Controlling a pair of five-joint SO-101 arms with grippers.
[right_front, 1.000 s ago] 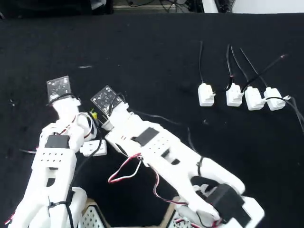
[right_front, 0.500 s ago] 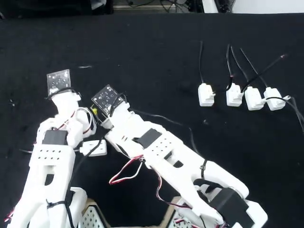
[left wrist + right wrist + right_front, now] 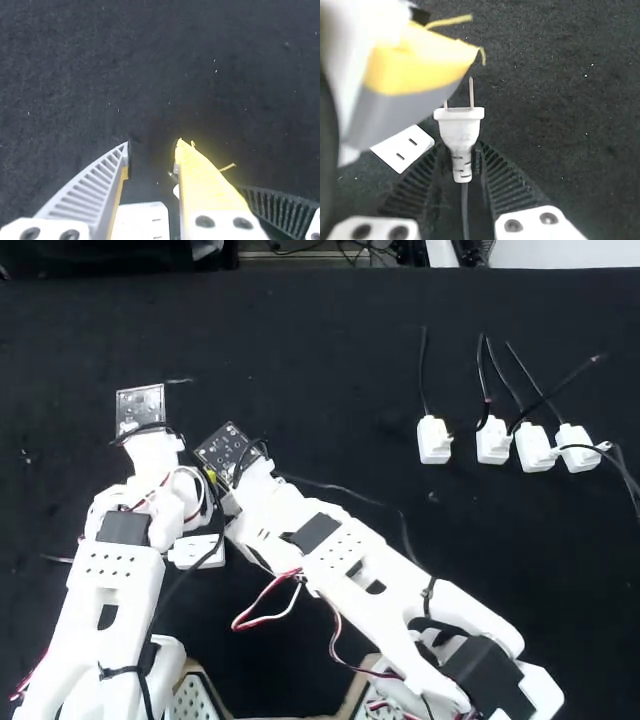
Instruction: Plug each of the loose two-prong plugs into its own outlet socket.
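My right gripper (image 3: pixel 460 146) is shut on a white two-prong plug (image 3: pixel 459 129), gripping it by the neck with the prongs pointing away from the wrist. A loose white outlet socket (image 3: pixel 402 148) lies flat on the black table just beside the plug; from above, the socket (image 3: pixel 196 552) lies between the two arms. My left gripper (image 3: pixel 152 145) stands open over bare table. Its yellow finger (image 3: pixel 415 62) hangs close above the plug. The socket (image 3: pixel 138 221) shows low between its fingers. From above, the left gripper (image 3: pixel 160 455) and right gripper (image 3: pixel 222 490) stand close together.
Several white plugs sit in sockets in a row at the right: one (image 3: pixel 433 438) apart, three more (image 3: pixel 533 446) close together, their black cords running mostly toward the far side. A thin black cord (image 3: pixel 340 492) trails across the table beside the right arm.
The left gripper has moved a little away from the arm bases and to the right. The right arm, with the plug, has barely shifted.
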